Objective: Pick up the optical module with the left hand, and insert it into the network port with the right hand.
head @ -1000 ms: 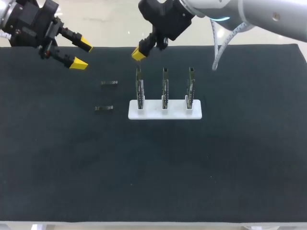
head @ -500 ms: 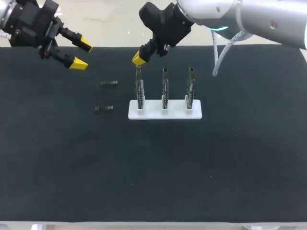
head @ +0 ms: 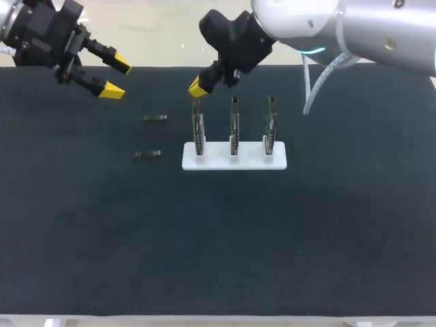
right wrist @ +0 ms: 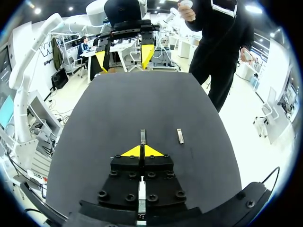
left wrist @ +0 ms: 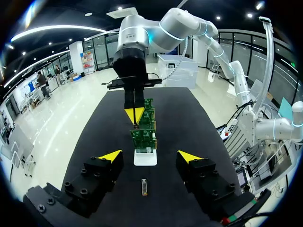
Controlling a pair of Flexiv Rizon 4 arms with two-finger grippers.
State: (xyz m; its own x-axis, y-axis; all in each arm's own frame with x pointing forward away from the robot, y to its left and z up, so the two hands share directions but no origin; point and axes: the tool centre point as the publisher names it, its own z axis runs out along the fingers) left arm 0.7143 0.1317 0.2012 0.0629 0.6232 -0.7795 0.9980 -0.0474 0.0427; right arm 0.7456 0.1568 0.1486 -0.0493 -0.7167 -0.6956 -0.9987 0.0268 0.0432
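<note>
Two small dark optical modules lie on the black mat, one (head: 155,118) farther back and one (head: 147,154) nearer, left of a white base (head: 234,157). The base holds three upright green port boards; the leftmost (head: 198,128) stands right under my right gripper (head: 197,86). That gripper is shut, its yellow tips pressed together with nothing showing between them. From the right wrist, both modules (right wrist: 142,136) (right wrist: 180,135) lie ahead of the shut tips (right wrist: 142,150). My left gripper (head: 117,77) hovers open at the mat's back left corner. From its wrist, one module (left wrist: 144,187) lies ahead between its fingers.
The boards (left wrist: 144,135) on the white base (left wrist: 145,158) stand in a row beyond the module in the left wrist view, with my right gripper (left wrist: 135,113) on top of the nearest one. Bare black mat (head: 218,238) fills the front half of the table.
My right gripper has come down a little, closer to the top of the leftmost board. The left arm and both modules have stayed put.
</note>
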